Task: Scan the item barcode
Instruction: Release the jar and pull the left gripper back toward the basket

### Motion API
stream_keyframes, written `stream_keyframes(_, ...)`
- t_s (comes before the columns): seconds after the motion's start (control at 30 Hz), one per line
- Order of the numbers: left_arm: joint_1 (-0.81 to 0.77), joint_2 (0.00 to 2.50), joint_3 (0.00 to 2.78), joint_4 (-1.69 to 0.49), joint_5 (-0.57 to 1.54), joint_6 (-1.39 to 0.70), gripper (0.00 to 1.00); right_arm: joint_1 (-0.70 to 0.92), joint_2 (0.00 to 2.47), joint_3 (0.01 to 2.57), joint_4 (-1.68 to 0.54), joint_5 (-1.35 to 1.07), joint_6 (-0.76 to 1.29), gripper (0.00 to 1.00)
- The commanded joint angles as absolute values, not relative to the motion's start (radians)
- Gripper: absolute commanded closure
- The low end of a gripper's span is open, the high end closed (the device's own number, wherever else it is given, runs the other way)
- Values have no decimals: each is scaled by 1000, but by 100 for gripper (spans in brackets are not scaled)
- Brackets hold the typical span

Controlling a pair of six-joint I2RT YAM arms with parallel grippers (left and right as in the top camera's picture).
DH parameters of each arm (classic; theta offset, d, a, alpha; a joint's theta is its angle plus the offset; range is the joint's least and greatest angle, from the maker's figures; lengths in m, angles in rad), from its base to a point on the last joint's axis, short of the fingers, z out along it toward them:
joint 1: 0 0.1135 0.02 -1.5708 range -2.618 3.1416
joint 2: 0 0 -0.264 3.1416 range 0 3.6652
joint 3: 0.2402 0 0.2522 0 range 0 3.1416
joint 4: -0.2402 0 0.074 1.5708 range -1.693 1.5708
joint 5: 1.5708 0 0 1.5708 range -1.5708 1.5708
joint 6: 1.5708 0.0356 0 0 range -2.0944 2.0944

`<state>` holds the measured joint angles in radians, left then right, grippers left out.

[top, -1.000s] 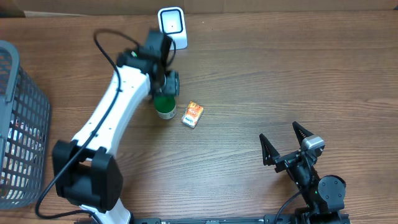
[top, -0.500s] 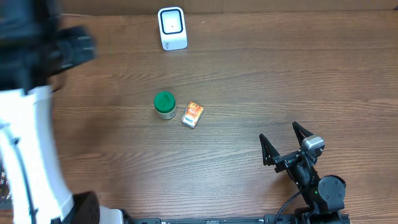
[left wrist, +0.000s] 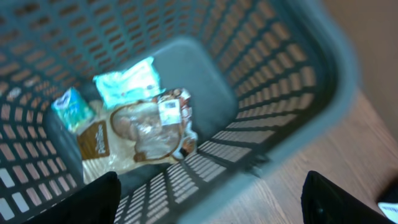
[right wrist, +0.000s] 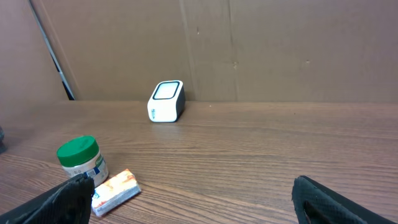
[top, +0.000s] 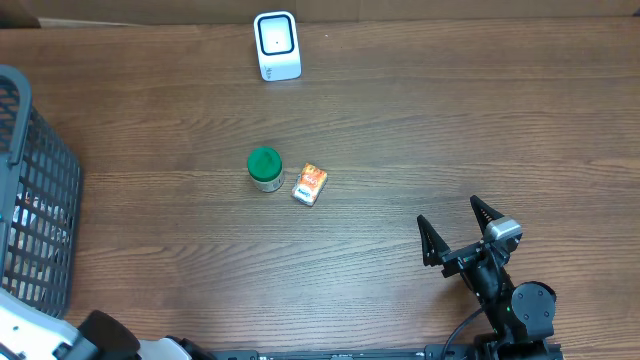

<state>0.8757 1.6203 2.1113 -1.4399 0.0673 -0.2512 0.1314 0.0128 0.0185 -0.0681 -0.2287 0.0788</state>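
The white barcode scanner [top: 277,45] stands at the table's far edge and also shows in the right wrist view [right wrist: 166,101]. A green-lidded jar [top: 265,168] [right wrist: 81,159] stands upright mid-table, with a small orange packet [top: 310,184] [right wrist: 115,190] lying just right of it. My left gripper [left wrist: 208,208] is open and empty above the near rim of the grey basket [left wrist: 298,93], looking down at several wrapped packets [left wrist: 149,124] inside. In the overhead view it is out of sight. My right gripper [top: 460,238] [right wrist: 193,208] rests open and empty at the front right.
The grey mesh basket [top: 30,200] fills the table's left edge. A bit of the left arm [top: 95,335] shows at the bottom left corner. A cardboard wall [right wrist: 249,50] rises behind the scanner.
My left arm has swung from the jar near the scanner to the left and now hangs over the basket. The jar stays standing on the table. The right arm has not moved.
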Motion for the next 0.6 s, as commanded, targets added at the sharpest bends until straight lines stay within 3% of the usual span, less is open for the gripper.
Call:
stream_keyframes(0.0,915,1662,2032,-1409,129,-230,25,128,3,8,-61,-225,86,0)
stream_keyframes(0.3,926,1683,1766,-1219,34,-274,22,128,3,8,-61,-225,86,0)
stream_keyframes(0.57,921,1729,1627,-1011,-26,-274,11,128,3,8,-61,-225,86,0)
